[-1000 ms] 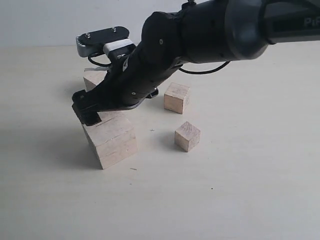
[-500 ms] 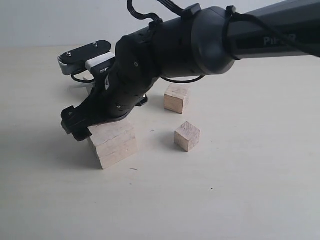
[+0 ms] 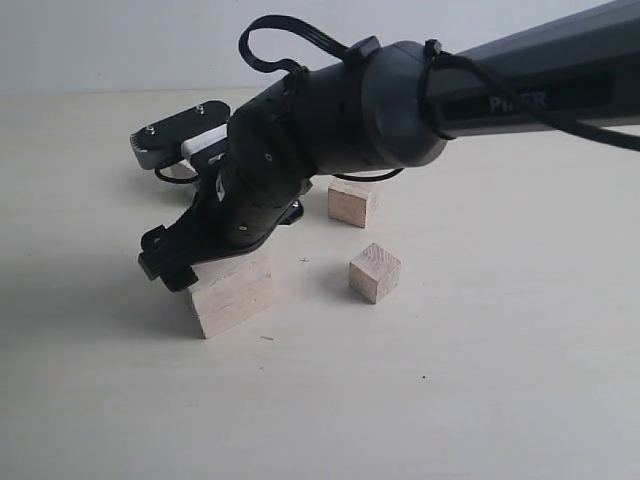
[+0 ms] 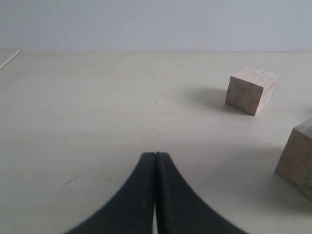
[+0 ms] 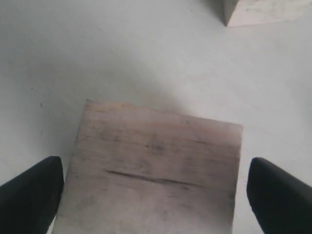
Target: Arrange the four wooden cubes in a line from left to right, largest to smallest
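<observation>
1. Pale wood makes up the largest cube (image 3: 232,290), which is set on the counter (image 3: 480,380) left of centre in the exterior view; a dark crack is seen across its top.
2. The right end effector (image 5: 156,197) is held over this cube with its jaws spread wide, one at each side. A thin gap is seen at either face, so nothing is grasped.
3. A second cube (image 3: 353,200) is placed further back to the right and a third cube (image 3: 375,272) nearer, both apart from the largest cube.
4. The left end effector (image 4: 155,158) is clenched, finger against finger, with nothing held.
</observation>
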`<state>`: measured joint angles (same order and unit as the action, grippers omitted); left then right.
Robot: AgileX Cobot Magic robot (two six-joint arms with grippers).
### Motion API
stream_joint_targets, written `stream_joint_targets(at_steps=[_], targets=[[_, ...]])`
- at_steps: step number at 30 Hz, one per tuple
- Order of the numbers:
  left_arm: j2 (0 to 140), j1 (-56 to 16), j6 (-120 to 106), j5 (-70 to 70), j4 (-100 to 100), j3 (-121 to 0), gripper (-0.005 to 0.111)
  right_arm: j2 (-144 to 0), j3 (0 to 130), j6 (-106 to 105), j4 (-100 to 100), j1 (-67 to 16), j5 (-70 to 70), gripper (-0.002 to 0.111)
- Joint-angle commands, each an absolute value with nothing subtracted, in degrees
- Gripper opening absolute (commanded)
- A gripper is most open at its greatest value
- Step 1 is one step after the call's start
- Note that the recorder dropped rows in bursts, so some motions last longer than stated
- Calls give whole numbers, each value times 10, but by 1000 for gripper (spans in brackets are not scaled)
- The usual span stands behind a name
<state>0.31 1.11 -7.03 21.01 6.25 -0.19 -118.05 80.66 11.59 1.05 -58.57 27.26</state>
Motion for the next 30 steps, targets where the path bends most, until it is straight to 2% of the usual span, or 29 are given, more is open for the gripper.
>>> stream_joint_targets(at_steps=[1,7,10,16,18,24,30], targets=[[0,12,-72,204,61,0,0,-1195,810,120,20,-586,271,94],[0,12,-72,204,61,0,0,-1197,810,120,26,-586,268,92],[0,12,-72,204,61,0,0,-1197,810,120,26,-586,273,71],[0,12,-72,204,61,0,0,-1177,810,115,27,-586,316,12],[0,12,-72,204,61,0,0,-1160,810,99,42,-586,333,0],[0,12,-72,204,61,0,0,-1072,810,-3,77,-569,351,0],[0,12,-72,204,61,0,0,-1038,850,-178,17,-495,388,0]])
